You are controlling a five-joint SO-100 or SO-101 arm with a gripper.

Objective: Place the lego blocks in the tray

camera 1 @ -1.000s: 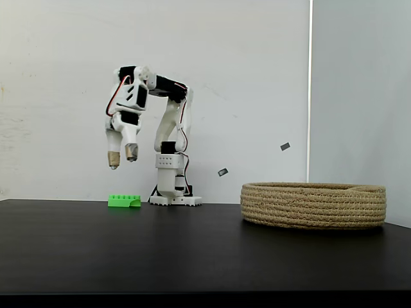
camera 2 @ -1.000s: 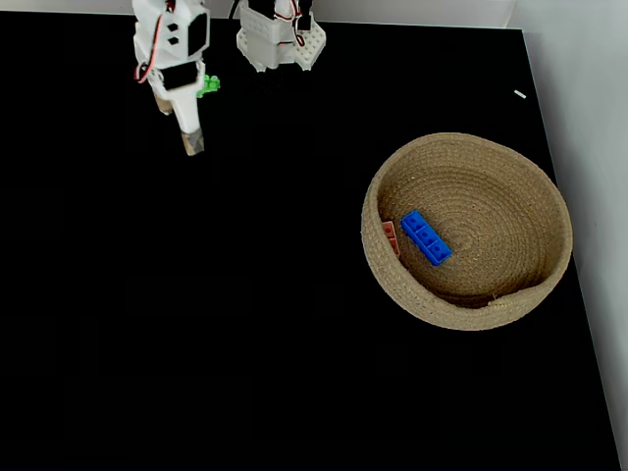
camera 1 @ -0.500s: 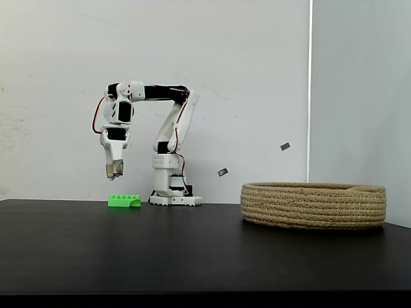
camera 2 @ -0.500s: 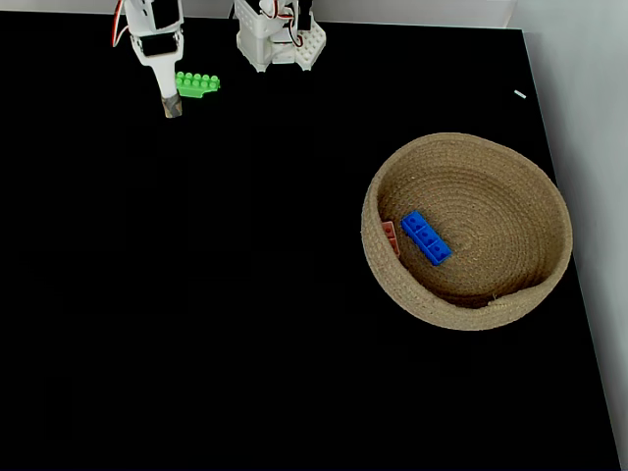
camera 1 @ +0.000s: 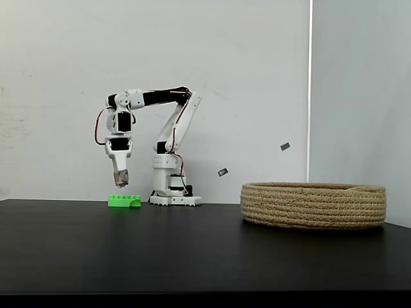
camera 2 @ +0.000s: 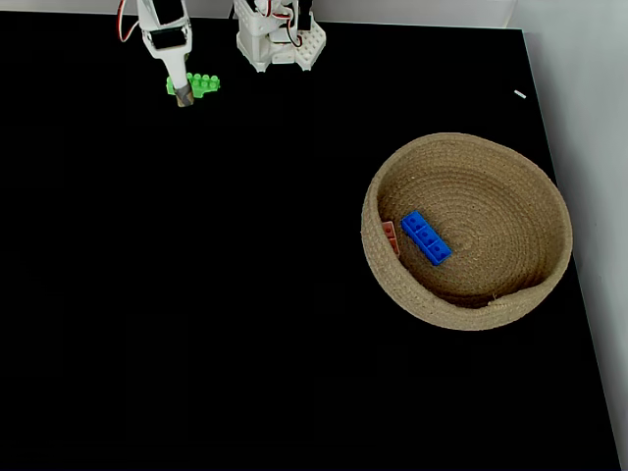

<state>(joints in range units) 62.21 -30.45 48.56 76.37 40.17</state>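
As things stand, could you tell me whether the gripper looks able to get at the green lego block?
Probably yes: the gripper hangs just above the green lego block, which lies alone on the bare black table with nothing between them.

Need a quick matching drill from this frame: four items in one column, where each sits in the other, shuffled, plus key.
Items:
1. short blue studded brick
2. small salmon-pink brick
3. long bright green studded brick
4. robot's hand

Places:
A. on the black table near the arm's base
B. hanging just above the green brick
C. on the floor of the coiled rope basket
D. against the basket's inner wall

Pairs: 1-C, 2-D, 3-A, 4-B
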